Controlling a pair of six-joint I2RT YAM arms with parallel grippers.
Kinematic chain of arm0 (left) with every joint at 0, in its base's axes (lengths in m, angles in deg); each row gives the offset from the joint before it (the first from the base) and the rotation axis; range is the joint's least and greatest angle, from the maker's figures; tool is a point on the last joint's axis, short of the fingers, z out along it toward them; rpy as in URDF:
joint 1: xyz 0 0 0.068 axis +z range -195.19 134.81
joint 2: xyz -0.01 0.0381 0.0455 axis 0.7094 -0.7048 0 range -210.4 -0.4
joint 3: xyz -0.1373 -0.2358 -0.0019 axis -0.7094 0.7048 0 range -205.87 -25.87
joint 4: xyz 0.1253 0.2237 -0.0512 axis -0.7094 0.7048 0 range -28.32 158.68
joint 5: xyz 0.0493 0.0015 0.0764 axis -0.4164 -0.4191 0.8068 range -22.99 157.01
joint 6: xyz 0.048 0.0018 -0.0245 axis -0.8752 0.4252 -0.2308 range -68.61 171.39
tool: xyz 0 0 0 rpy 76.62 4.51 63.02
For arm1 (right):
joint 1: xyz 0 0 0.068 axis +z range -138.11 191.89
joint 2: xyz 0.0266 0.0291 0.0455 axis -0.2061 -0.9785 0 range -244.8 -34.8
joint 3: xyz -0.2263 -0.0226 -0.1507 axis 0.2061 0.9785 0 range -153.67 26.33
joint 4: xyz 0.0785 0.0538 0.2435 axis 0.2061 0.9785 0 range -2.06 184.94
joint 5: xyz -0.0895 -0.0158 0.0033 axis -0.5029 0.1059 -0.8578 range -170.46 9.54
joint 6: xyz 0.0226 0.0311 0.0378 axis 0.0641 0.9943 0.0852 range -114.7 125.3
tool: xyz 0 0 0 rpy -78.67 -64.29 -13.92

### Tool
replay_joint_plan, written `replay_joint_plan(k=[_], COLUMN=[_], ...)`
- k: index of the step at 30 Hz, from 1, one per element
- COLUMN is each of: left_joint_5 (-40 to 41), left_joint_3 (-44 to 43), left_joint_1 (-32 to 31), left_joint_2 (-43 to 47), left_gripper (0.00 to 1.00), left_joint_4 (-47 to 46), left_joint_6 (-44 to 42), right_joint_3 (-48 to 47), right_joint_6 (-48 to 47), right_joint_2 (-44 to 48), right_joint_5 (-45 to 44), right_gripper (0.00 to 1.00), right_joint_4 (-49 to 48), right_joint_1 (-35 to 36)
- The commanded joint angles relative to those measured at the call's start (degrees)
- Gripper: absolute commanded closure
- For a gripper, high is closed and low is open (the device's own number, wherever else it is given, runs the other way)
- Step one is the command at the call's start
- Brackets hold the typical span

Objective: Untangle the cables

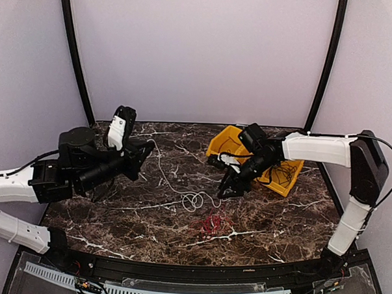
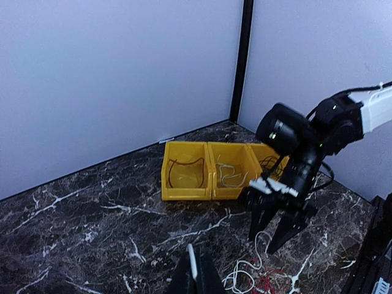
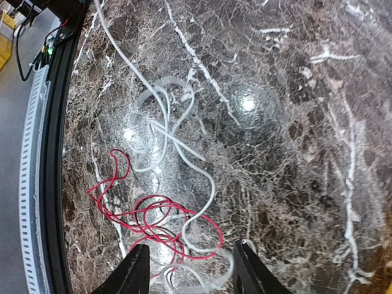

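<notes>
Right wrist view shows the right gripper (image 3: 193, 272) open (fingers apart, the white cable between them), hovering above the spot where the looped thin white cable (image 1: 192, 200) crosses the coiled thin red cable (image 1: 212, 224) midway across the dark marbled table (image 1: 277, 216). Closing here could pinch both strands. Pulling against the left gripper (image 2: 193, 263), clamped on the white cable's far end, would tighten the tangle. From that grip the white cable runs to flat loops touching the red coils.

We see soft, even overhead light, pale walls (image 1: 200, 49) bright, two round lamp glares on the glossy marble tabletop (image 3: 306, 184) in the right wrist view, white cable (image 3: 212, 190) blurring toward that view's lower edge, shadows faint.
</notes>
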Motion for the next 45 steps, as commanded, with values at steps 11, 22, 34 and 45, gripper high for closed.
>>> replay_joint_plan(k=[11, 22, 34, 45], left_joint_5=[3.2, 3.3, 5.3, 31.8], left_joint_3=[17.8, 18.8, 16.4, -21.6], left_joint_1=[0.7, 0.8, 0.9, 1.3], left_joint_2=[-3.2, -2.9, -1.0, 6.9], left_gripper=[1.0, 1.0, 1.0, 1.0], left_joint_4=[-4.6, -6.4, -3.3, 26.1], left_joint_6=[14.1, 13.0, 10.0, -11.3], right_joint_3=[-4.9, -13.4, -17.9, -6.1], right_joint_6=[-1.0, 0.8, 2.4, 1.8], right_joint_2=[-5.6, -13.2, -19.5, -16.5], right_joint_5=[-13.3, -17.1, -15.8, -19.6], right_gripper=[0.46, 0.44, 0.96, 1.0], right_joint_4=[-2.9, -4.5, -1.8, -4.8], right_joint_1=[5.5, 5.8, 5.6, 2.5])
